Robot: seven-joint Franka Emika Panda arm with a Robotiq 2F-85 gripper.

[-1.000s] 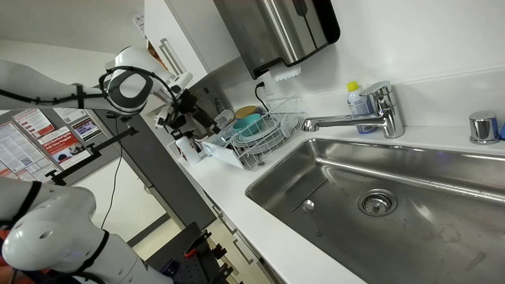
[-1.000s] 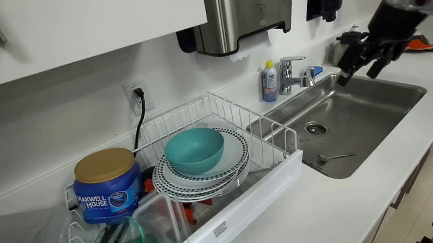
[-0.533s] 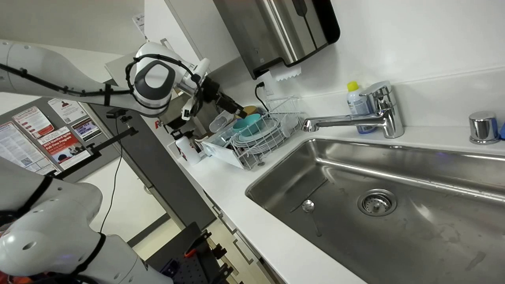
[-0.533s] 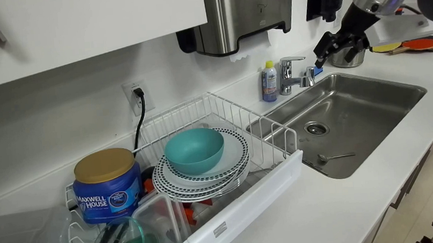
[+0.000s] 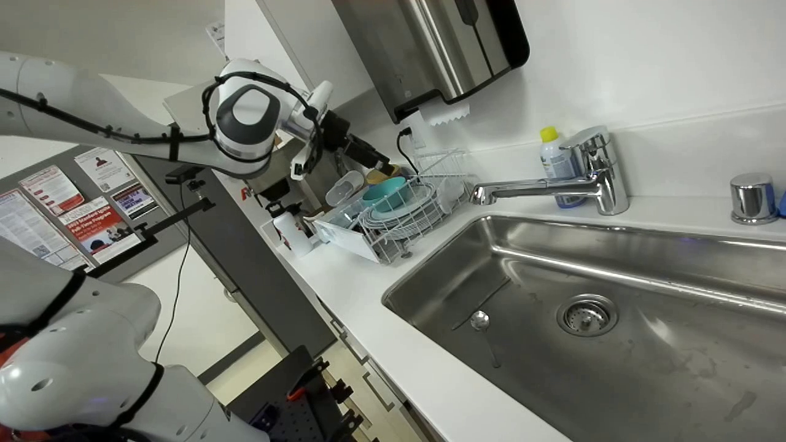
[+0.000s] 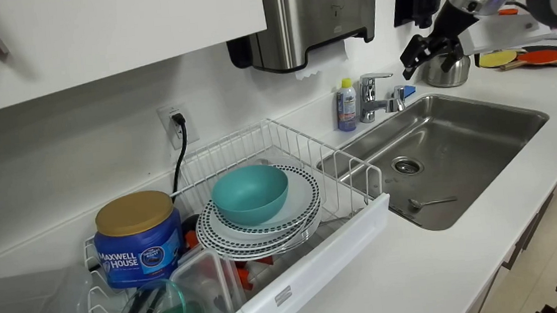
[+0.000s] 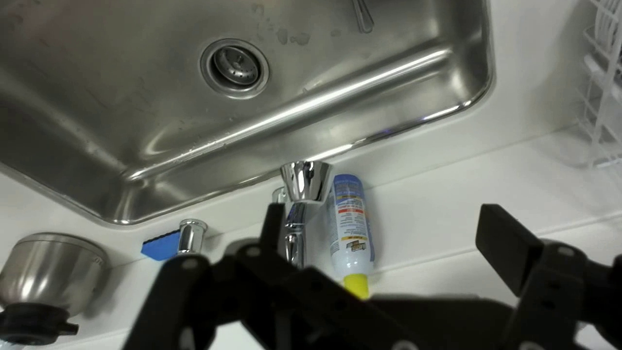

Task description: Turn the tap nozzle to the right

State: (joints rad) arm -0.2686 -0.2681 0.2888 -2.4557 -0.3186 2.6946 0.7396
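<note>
The tap nozzle (image 5: 534,188) is a long chrome spout jutting over the sink's back edge. It shows side-on in an exterior view (image 6: 385,105). In the wrist view its flared chrome end (image 7: 307,181) points toward the camera, left of the spray can. My gripper (image 6: 427,71) is open and empty, in the air above the sink's back area and beyond the nozzle. In the wrist view the gripper (image 7: 382,218) has its jaws wide apart. The left finger (image 7: 272,226) covers part of the faucet body there. I see no contact between fingers and nozzle.
A spray can with a yellow cap (image 7: 350,223) stands close beside the faucet. A small chrome fitting (image 5: 753,197), a steel kettle (image 7: 53,272) and a dish rack (image 6: 331,187) stand around the sink (image 5: 614,380). A paper towel dispenser (image 6: 316,17) hangs above.
The arm has moved toward the wall and the faucet, mostly in the first half second and then slightly. The jaws stay open. The nozzle has not moved.
</note>
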